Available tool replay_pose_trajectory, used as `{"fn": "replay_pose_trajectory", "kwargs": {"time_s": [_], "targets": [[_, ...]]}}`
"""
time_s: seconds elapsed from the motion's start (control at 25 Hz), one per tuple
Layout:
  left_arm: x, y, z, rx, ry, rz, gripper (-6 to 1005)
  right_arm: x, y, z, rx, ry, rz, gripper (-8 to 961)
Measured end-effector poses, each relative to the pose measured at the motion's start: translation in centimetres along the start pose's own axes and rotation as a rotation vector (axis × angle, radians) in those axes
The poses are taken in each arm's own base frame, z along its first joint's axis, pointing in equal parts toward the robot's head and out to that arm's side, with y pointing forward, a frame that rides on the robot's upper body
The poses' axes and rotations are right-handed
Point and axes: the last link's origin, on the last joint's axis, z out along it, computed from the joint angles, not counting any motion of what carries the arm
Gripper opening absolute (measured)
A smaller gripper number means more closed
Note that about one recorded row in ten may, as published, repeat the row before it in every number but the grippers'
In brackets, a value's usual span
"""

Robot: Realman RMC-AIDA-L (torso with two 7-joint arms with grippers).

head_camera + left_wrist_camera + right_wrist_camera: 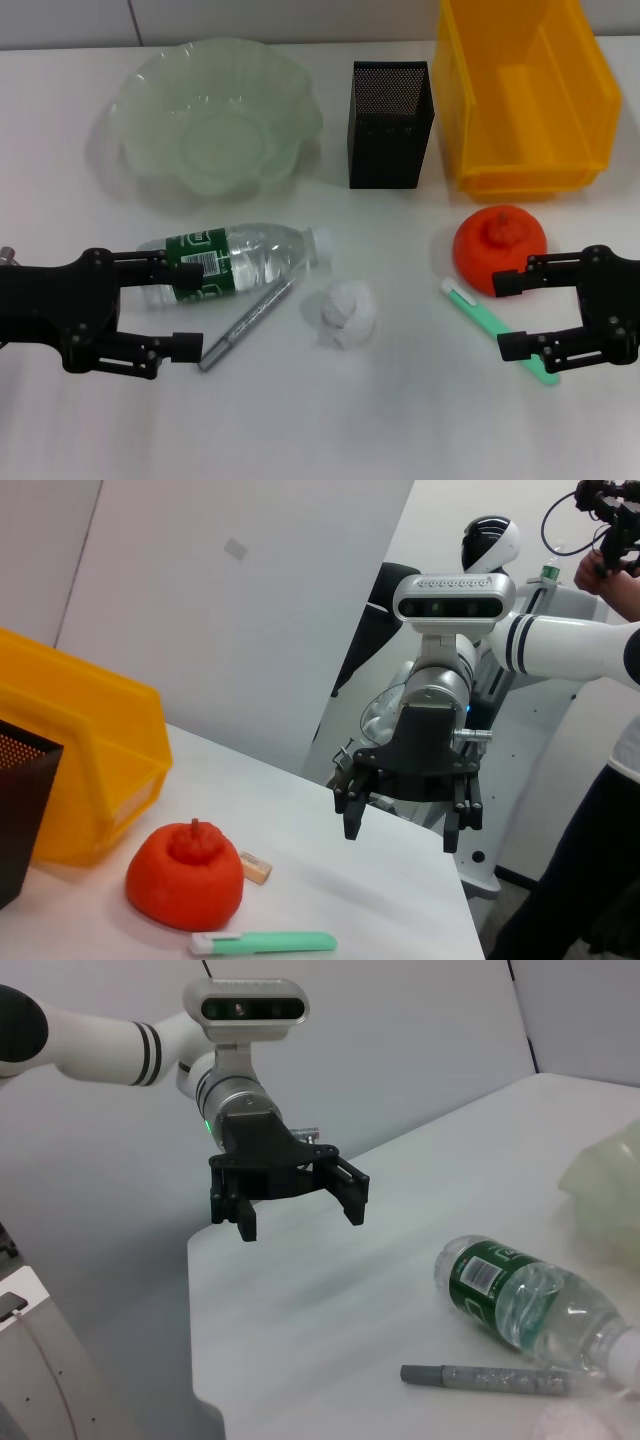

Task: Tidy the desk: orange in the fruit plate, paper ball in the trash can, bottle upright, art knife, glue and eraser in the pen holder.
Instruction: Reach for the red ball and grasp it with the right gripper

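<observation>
**Desk tidy: both claws spread, nothing gripped**

Head view: hovering low over the white bench (300, 430), left claw (185, 305) gaping beside the toppled bottle (235, 260); right claw (510, 315) gaping just beside the orange (490, 240). Lying untouched: paper ball (348, 312), grey glue stick (245, 325), green art knife (470, 310). Standing empty behind: fruit plate (140, 120), pen holder (390, 125), yellow trash can (525, 90).

Left wrist view: showing the orange squat, bumpy, stalk upward; small eraser (255, 867) beside it. Advising a centred, gentle squeeze, avoiding the knife.

Right wrist view: showing the bottle clear, green-labelled, likely rolling if nudged.
</observation>
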Motion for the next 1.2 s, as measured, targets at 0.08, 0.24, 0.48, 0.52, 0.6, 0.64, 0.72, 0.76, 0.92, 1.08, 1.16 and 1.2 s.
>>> {"fn": "replay_pose_trajectory", "kwargs": {"time_s": [0.08,0.24,0.48,0.52,0.6,0.64,0.72,0.76,0.92,1.08,1.16,1.2], "targets": [[0.1,-0.1,-0.1,0.005,-0.001,0.004,860,0.0,-0.1,0.1,0.005,-0.001,0.000,747],[0.5,-0.3,-0.5,0.024,-0.013,0.016,861,0.1,-0.1,0.1,0.011,0.001,0.003,742],[1.6,-1.1,-0.6,0.066,-0.024,0.057,861,0.4,-0.2,-0.2,0.031,0.001,0.013,734],[1.9,-1.3,-0.5,0.079,-0.027,0.067,861,0.4,-0.3,-0.3,0.038,0.000,0.015,733],[2.7,-1.9,-0.3,0.114,-0.044,0.092,861,0.5,-0.4,-0.5,0.051,-0.002,0.020,731],[3.2,-2.2,-0.1,0.131,-0.056,0.101,861,0.6,-0.4,-0.5,0.054,-0.002,0.023,729],[4.1,-2.7,0.2,0.152,-0.086,0.119,861,0.6,-0.5,-0.7,0.059,0.000,0.031,727],[4.7,-2.9,0.4,0.157,-0.101,0.131,860,0.6,-0.5,-0.8,0.061,0.006,0.037,726],[6.3,-3.3,1.4,0.155,-0.113,0.176,860,0.6,-0.6,-1.3,0.076,0.050,0.067,721],[6.6,-3.9,3.1,0.158,-0.127,0.195,860,0.5,-0.4,-2.2,0.100,0.077,0.077,716],[6.2,-4.3,4.2,0.162,-0.138,0.200,860,0.4,-0.2,-2.8,0.111,0.078,0.078,713],[6.1,-4.4,4.8,0.160,-0.142,0.200,860,0.2,0.0,-3.2,0.116,0.075,0.076,712]]}}
